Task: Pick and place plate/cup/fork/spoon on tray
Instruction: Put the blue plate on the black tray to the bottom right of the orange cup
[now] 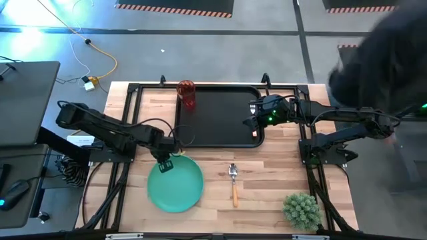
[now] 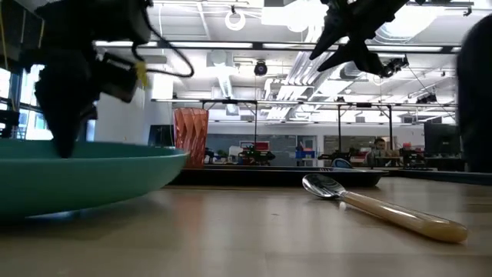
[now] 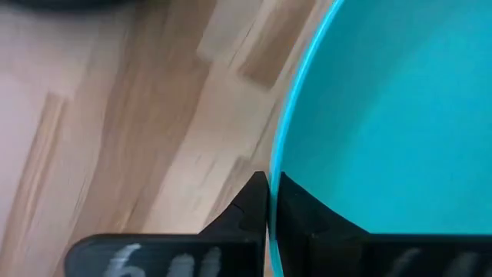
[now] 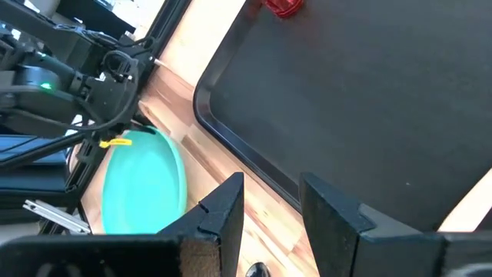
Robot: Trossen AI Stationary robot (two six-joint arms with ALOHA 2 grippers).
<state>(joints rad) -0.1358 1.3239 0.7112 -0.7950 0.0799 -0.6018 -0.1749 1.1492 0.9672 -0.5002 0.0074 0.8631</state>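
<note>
Plate [image 1: 175,185]: turquoise, on the bare wood table [image 1: 267,193] at 7 o'clock of the tray [image 1: 220,117]. Left gripper [image 1: 164,162]: fingers pinched together on the plate's rim at its 11 o'clock edge. Cup [image 1: 187,94]: red, upright in the tray's 11 o'clock corner. Spoon [image 1: 233,181]: on the table at 3 o'clock of the plate, apart from it, bowl toward the tray. Right gripper [image 1: 252,120]: above the tray's 3 o'clock edge, fingers apart, holding nothing. Green plant ball [image 1: 301,209]: table's 5 o'clock corner.

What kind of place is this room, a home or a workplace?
Probably a robotics lab or open workshop: two robot arms on a framed wooden table, hazard-striped floor markings, and exposed ceiling ducts over desks.
</note>
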